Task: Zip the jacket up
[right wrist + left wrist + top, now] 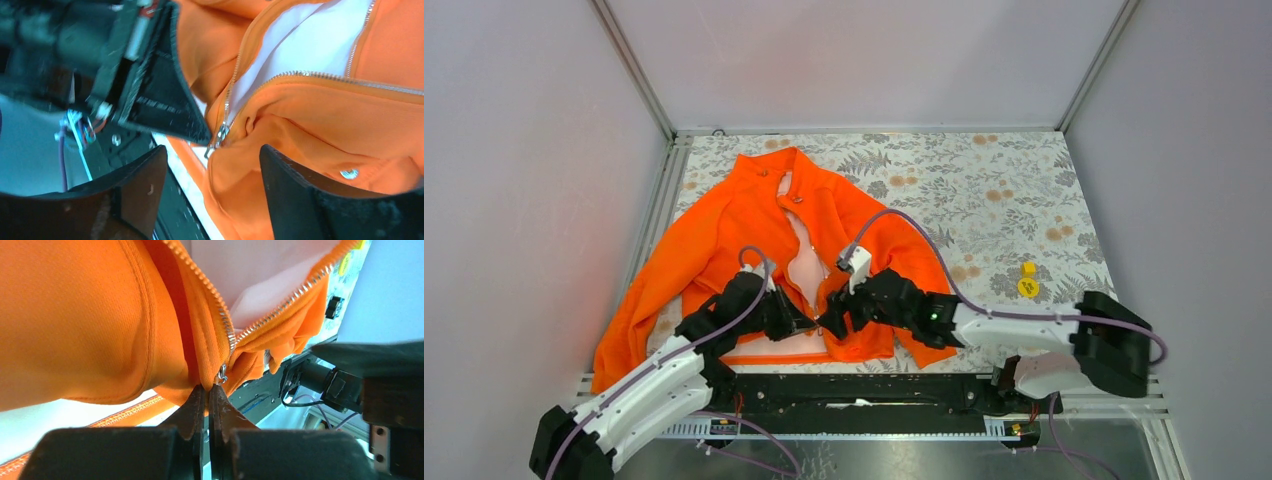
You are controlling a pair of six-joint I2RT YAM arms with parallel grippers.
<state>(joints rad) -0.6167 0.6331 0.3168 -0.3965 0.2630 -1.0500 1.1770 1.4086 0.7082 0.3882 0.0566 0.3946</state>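
The orange jacket (754,230) lies flat on the left half of the flowery desk (984,190), with the collar at the far side and the hem at the near edge by the arm bases. The front is mostly unzipped, so the pale pink lining (807,268) shows in a long V down the middle. One sleeve runs down toward the near left corner. The other goes off to the right, under the right arm.

Both arms meet at the bottom of the zip. From the left wrist cam, the left tool (206,387) is pinched nearly closed, with just a sliver of a gap between its fingers (192,410). The tips are clamped on the jacket's hem right under the zipper slider (221,374). The two rows of metal teeth split apart just above the slider, which sits low, almost at the hem.

The right tool (212,150) is spread wide and isn't holding anything. Its two dark fingers (295,185) sit either side of the slider and the bunched fabric below it, apart from both as far as I can see. A silver snap (349,173) shows on the fabric near one finger.

A small yellow thing (1027,283) sits on the desk well off to the right, and I can't tell what it is.
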